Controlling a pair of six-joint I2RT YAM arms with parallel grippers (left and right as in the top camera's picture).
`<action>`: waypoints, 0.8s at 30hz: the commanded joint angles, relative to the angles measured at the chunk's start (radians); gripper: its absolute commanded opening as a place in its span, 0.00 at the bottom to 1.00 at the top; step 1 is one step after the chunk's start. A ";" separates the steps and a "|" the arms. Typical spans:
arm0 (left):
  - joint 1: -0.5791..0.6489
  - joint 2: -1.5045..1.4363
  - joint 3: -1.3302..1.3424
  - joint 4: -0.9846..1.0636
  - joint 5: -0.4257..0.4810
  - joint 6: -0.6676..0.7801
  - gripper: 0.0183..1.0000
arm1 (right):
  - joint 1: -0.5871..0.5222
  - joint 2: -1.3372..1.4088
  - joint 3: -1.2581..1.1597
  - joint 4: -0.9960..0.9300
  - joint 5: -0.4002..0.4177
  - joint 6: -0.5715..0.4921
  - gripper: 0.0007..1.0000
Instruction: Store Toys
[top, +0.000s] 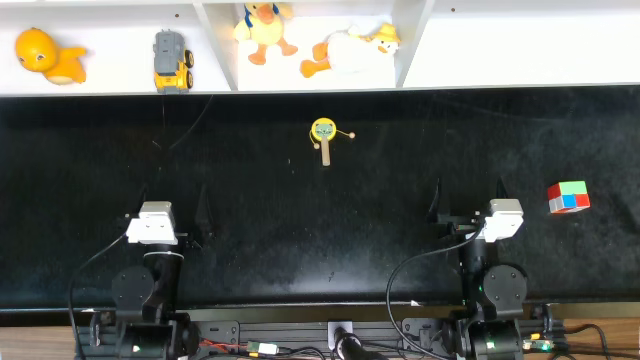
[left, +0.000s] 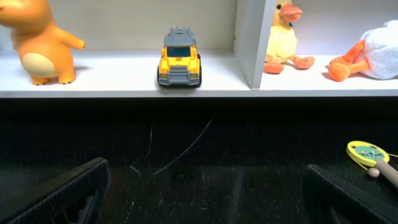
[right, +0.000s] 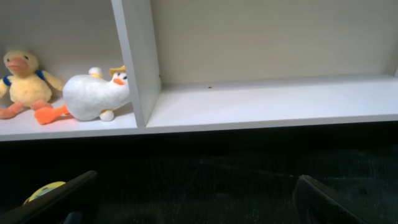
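Shelf (top: 520, 45) holds orange toy (top: 48, 55), truck (top: 172, 60), yellow duck (top: 265, 28), white duck (top: 350, 50); left fingers (left: 62, 193), right fingers (right: 339, 199) wide.

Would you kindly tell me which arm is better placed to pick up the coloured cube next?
Right, probably. The coloured cube lies at the right side of the table, near the open right pincer; the left pincer stands far across from it.

Bright, even light fell from above on the white shelf (top: 500, 60), which glared almost featureless. The black bench (top: 300, 200) looked dim and matte, with fine scratches catching light. The toy truck (left: 179, 59) cast only a soft, short shadow.
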 joint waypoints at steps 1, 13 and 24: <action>-0.004 -0.011 -0.001 -0.003 0.020 -0.015 1.00 | -0.001 -0.008 -0.014 0.005 0.010 0.004 0.99; -0.004 -0.011 -0.001 -0.003 0.020 -0.015 1.00 | 0.356 0.323 0.199 -0.311 0.539 0.303 1.00; -0.004 -0.011 -0.001 -0.003 0.020 -0.015 1.00 | 0.793 0.791 0.430 -0.495 0.694 0.613 1.00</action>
